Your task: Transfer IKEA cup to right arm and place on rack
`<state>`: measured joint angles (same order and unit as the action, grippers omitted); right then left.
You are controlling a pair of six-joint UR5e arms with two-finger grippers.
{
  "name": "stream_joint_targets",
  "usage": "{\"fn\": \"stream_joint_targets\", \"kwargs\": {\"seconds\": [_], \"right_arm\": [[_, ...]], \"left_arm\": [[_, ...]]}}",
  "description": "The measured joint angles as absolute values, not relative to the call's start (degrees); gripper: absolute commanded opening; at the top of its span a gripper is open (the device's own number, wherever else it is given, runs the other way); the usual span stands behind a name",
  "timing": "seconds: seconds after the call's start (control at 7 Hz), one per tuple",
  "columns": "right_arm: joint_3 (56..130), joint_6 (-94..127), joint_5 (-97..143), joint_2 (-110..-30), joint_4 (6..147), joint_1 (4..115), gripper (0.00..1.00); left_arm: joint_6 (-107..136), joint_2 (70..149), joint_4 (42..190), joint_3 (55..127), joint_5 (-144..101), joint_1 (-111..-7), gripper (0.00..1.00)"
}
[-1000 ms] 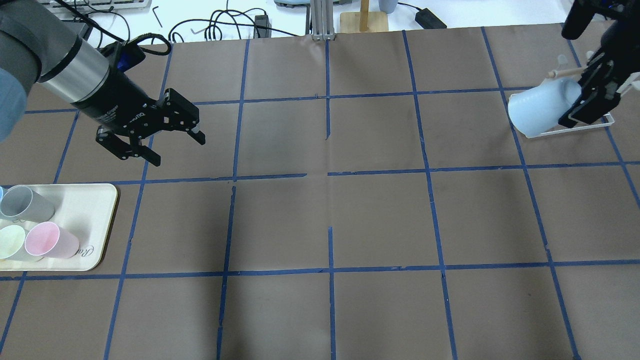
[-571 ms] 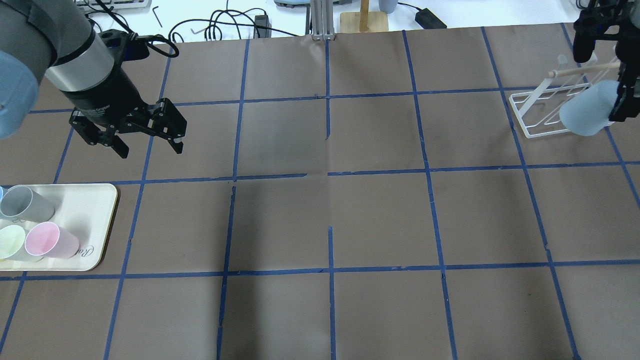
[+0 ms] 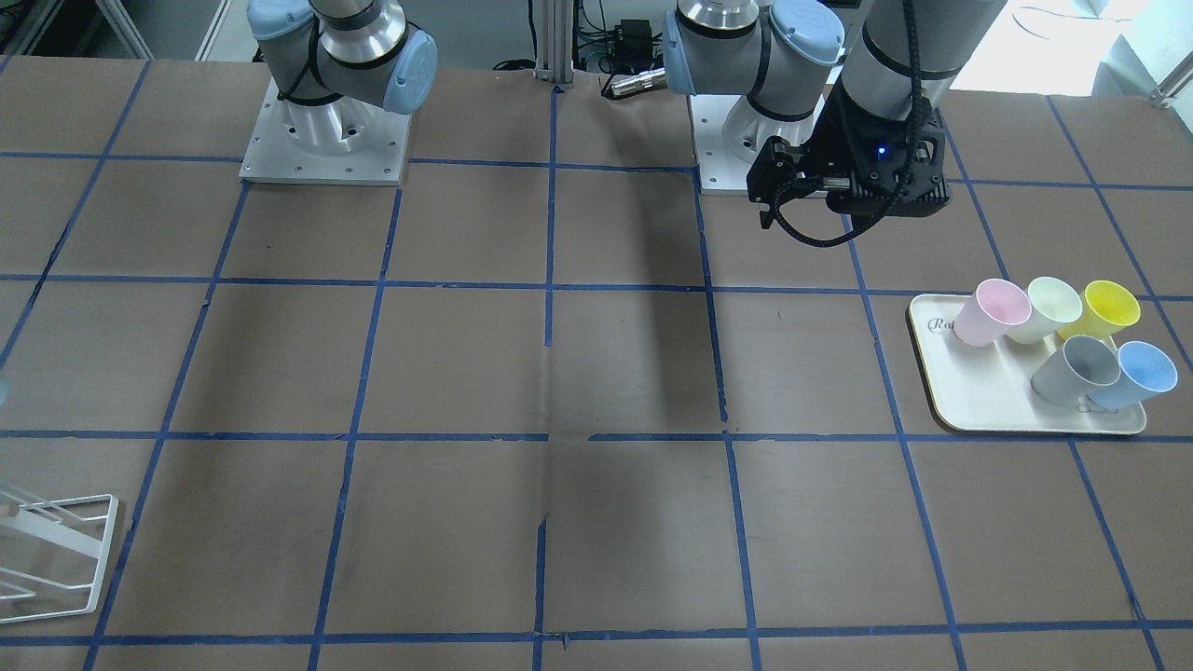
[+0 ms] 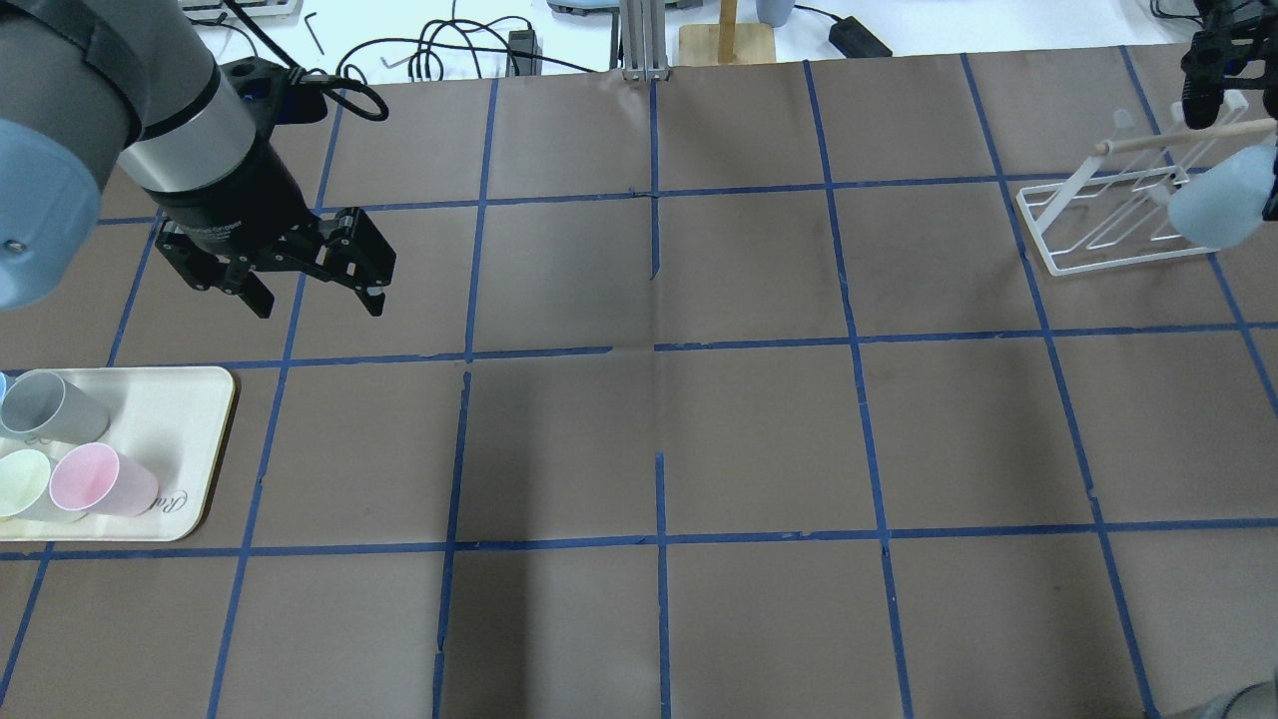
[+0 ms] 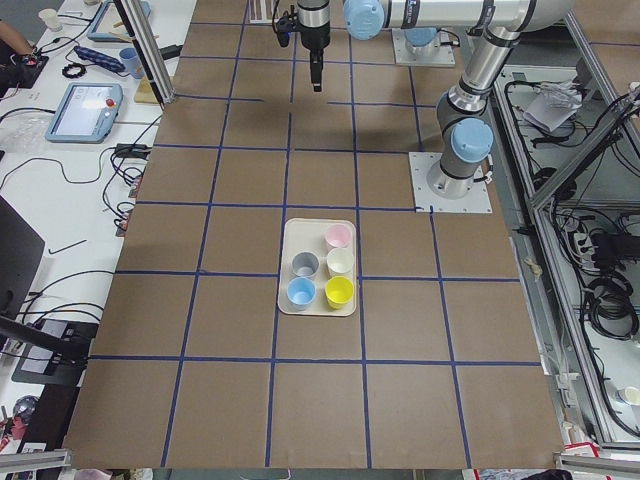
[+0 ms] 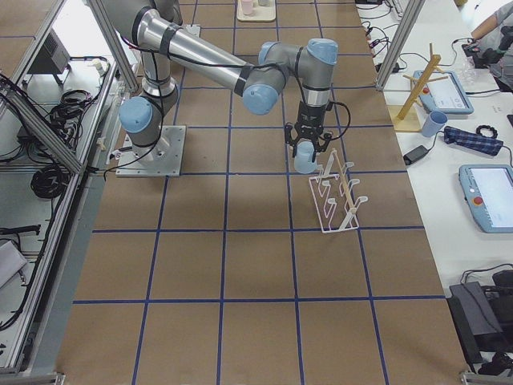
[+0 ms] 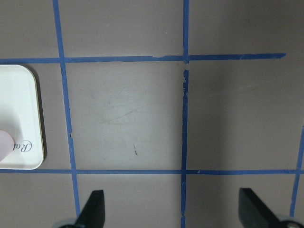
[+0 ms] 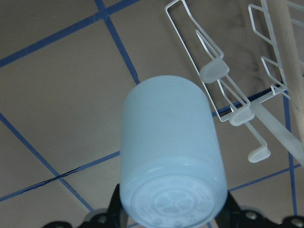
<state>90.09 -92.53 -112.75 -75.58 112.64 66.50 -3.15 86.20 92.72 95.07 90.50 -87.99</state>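
Observation:
My right gripper [image 6: 305,151] is shut on the pale blue IKEA cup [image 4: 1223,205]. The cup's base faces the wrist camera [image 8: 171,152], with black fingers [image 8: 115,209] on either side of it. It hangs just beside the white wire rack [image 4: 1098,225], at the end nearest the robot [image 6: 337,196], apart from the pegs [image 8: 213,71]. My left gripper [image 4: 318,300] is open and empty over the brown table, its fingertips [image 7: 95,206] wide apart. A second blue cup [image 3: 1132,373] stands on the tray.
A cream tray [image 4: 170,419] at the left holds grey [image 3: 1076,368], pink [image 3: 993,312], pale green and yellow cups. The tray's corner shows in the left wrist view [image 7: 19,118]. Cables and a wooden stand [image 4: 727,40] lie beyond the table's far edge.
My right gripper has carried the blue cup to the right across the rack, towards the view's edge. My left gripper has turned and shifted slightly, staying open.

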Motion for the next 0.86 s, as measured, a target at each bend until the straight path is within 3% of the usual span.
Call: {"fn": "stream_joint_targets", "kwargs": {"seconds": [0.86], "right_arm": [[81.5, -98.9, -112.2, -67.7, 113.5, 64.7, 0.0]], "left_arm": [[-4.9, 85.0, 93.1, 95.7, 90.6, -87.1, 1.0]]}}
